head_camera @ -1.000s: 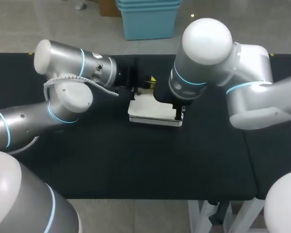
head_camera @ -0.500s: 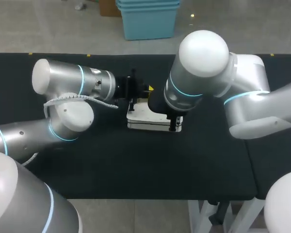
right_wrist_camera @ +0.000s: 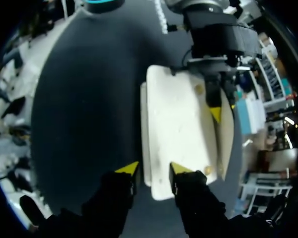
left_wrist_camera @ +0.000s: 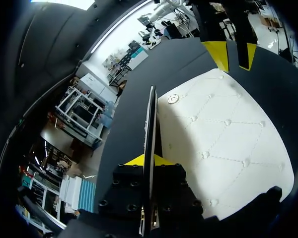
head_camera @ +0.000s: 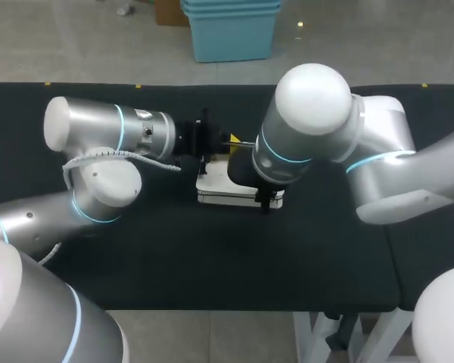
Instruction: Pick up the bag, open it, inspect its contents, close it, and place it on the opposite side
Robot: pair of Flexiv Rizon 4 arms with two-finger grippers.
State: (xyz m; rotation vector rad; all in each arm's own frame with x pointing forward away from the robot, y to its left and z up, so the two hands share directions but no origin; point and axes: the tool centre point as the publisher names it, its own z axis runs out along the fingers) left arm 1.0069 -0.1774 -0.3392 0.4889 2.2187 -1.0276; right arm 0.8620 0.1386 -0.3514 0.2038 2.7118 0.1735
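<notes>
bag [head_camera: 227, 197] | flat | long axis left-right | flap [left_wrist_camera: 150, 124] upright in left gripper [left_wrist_camera: 148, 159]

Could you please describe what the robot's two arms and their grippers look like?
Both the left arm and right arm are silver-grey tubes with rounded white joint caps and thin cyan rings at the joints. A white wrapped cable loops beside the left arm's wrist. The left gripper and right gripper are black and blocky, each with two fingers tipped in bright yellow.

White quilted bag [head_camera: 216, 187] on black table [head_camera: 212, 257].
</notes>
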